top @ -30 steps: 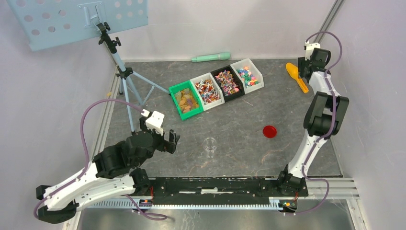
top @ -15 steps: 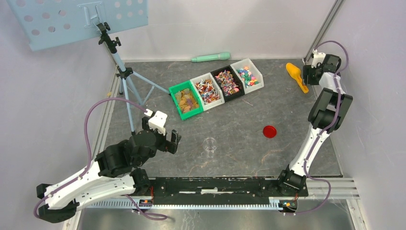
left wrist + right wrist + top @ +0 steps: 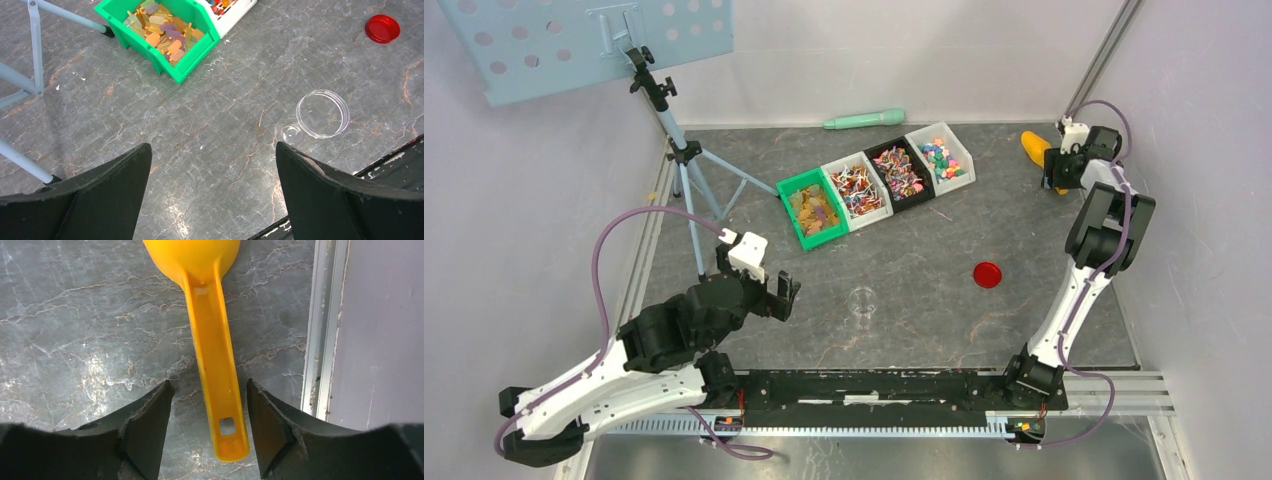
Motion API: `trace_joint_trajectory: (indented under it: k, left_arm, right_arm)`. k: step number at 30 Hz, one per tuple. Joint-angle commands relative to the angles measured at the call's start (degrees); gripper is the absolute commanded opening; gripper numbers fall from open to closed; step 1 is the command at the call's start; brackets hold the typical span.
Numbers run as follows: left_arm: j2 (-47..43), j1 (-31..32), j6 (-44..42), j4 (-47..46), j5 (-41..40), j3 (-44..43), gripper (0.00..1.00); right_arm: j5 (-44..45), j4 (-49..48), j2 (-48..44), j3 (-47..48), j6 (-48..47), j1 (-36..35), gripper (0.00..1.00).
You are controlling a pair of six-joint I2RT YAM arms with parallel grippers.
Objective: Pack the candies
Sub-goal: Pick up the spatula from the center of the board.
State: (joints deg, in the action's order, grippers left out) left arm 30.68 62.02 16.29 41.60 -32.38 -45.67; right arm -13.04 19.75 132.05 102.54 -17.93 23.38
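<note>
The candies lie sorted in four bins at the back: golden-brown ones (image 3: 814, 210) in a green bin (image 3: 186, 65), then red-and-white (image 3: 856, 188), pink-and-orange (image 3: 900, 170) and mixed bright ones (image 3: 938, 156). My left gripper (image 3: 784, 295) hangs open over bare table (image 3: 213, 147), left of a clear round jar (image 3: 322, 113). At the far right corner my right gripper (image 3: 1059, 170) is open and straddles the handle of the yellow scoop (image 3: 212, 340), with a gap on each side (image 3: 209, 385). The scoop lies flat on the table.
A small red lid (image 3: 988, 274) lies right of centre. A tripod (image 3: 686, 170) with a perforated blue panel stands at the back left. A mint-green cylinder (image 3: 864, 120) lies by the back wall. A metal rail and the side wall (image 3: 320, 330) run close beside the scoop.
My right wrist swung out toward the wall, then came back and down over the scoop's handle. The left arm shifted slightly and returned.
</note>
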Motion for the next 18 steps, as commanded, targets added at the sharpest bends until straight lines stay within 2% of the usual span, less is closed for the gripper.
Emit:
trace_joint_trajectory:
  k: [1,4,6,9,15,18]
  left_arm:
    - [-1.08,0.11,-2.33,-2.08,0.24,0.14,1.0]
    - [-1.44,0.12,-2.32,-2.07,0.04,0.07,1.0]
    - [-1.46,0.12,-2.32,-2.11,-0.03,0.14,1.0]
    - [-1.43,0.1,-2.33,-2.12,0.1,0.06,1.0]
    - [-1.62,0.12,-2.34,-2.06,0.13,0.05,1.0]
    - [-1.69,0.11,-2.33,-2.12,0.16,0.05,1.0]
  right_arm:
    - [0.3,-2.93,-0.79,-2.17,-1.11,0.11,0.62]
    - [0.64,-3.45,-1.34,-2.64,-1.31,0.09,0.55]
    - [0.89,-3.99,-2.12,-2.97,-1.27,0.09,0.37]
    - [1.82,-4.62,-4.22,-3.72,-0.93,0.1,0.23]
    - [5.12,-5.39,-11.75,-5.81,2.01,0.13,0.11]
    - [4.33,-4.45,-16.65,-6.89,4.12,0.09,0.1]
